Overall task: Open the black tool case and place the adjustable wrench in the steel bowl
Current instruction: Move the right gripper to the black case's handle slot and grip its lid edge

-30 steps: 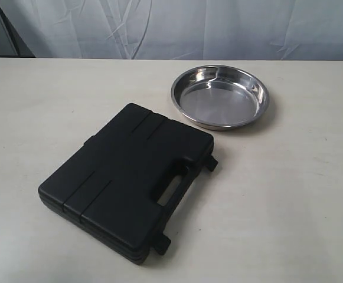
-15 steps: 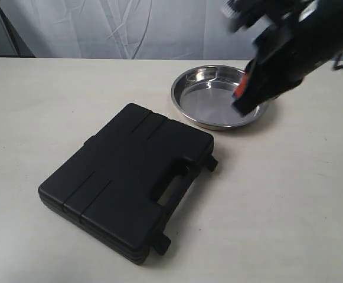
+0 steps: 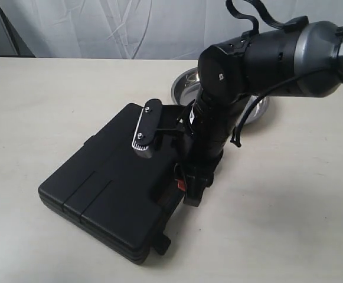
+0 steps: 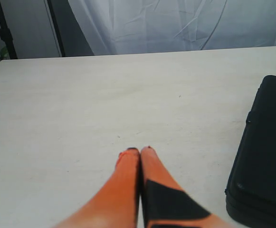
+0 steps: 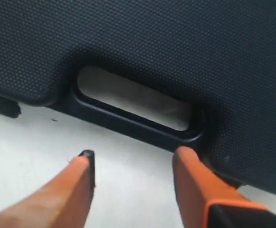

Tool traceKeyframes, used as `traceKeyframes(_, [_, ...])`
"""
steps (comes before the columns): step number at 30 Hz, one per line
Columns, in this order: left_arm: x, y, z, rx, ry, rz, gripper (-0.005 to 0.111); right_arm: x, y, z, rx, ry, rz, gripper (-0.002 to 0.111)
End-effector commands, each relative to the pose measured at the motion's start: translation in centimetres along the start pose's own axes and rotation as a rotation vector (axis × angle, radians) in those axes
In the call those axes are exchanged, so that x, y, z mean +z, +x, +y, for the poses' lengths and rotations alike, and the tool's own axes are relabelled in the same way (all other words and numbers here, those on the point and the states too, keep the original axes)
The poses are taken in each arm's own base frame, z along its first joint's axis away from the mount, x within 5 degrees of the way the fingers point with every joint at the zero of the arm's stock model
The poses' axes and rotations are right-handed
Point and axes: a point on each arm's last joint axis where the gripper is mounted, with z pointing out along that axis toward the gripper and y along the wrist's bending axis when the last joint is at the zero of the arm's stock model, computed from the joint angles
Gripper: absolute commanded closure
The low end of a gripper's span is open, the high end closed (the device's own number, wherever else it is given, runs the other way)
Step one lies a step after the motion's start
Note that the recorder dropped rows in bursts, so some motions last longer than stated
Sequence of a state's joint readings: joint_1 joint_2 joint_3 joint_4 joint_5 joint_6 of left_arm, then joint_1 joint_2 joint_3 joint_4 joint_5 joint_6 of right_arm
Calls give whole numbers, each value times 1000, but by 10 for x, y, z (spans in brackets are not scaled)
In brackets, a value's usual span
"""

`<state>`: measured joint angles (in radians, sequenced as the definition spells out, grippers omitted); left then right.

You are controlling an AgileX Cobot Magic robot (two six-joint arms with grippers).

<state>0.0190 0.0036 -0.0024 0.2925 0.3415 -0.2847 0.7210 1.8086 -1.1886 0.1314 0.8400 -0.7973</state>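
- The table [image 3: 289, 224] is a pale cream, matte top that runs from the near edge to the far end. There a creased white curtain [image 3: 100, 29] hangs as the backdrop.
- In the left wrist view a dark panel [image 4: 66, 28] and a thin black stand [image 4: 2, 33] stand beside that curtain at the table's far end.
- The left gripper [image 4: 138, 151] is over bare tabletop. Its orange fingers [image 4: 128, 185] are pressed together tip to tip with nothing between them. One end of the black tool case [image 4: 266, 152] lies near it.
- The right gripper [image 3: 192, 190] points down at the case's handle side, at about 4 o'clock from the middle of the lid.
- In the right wrist view its orange fingers [image 5: 76, 190] are spread wide and hold nothing. One tip is over the table. The other sits at the rim of the handle slot [image 5: 135, 102], though whether it touches there cannot be told.
- The right arm [image 3: 265, 56], bulky in black and grey, reaches in from 2 o'clock and bends steeply down over the case. A grey bar-shaped camera [image 3: 146, 128] juts out from its wrist above the lid.
- The case lies flat and shut on the near left part of the table, turned at an angle. It is matte black plastic with a pebbled lid and moulded grooves. One latch [image 3: 161, 243] shows at its nearest corner. Its contents are hidden.
- The steel bowl [image 3: 182, 88] is on the table at 1 o'clock from the case, near it but apart. It is mostly covered by the arm, with only arcs of the shiny rolled rim showing.
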Motion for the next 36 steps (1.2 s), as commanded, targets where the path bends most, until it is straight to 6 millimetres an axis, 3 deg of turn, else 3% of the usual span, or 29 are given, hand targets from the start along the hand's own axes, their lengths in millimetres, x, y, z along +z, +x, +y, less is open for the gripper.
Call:
traceKeyframes(1, [0,0,0,0,2,-4,107,-1,-5,1,-89,35,-5,57])
traceKeyframes(7, [0,0,0,0,2,-4,107,5,-7,-2,-163,60,-19,57])
traceKeyframes(26, [0,0,0,0,2,-4,107,58,0,-3,-336,-42,89,59])
traceKeyframes(36, [0,0,0,0,2,-4,107,68,1,-4,-337,-50,101,74])
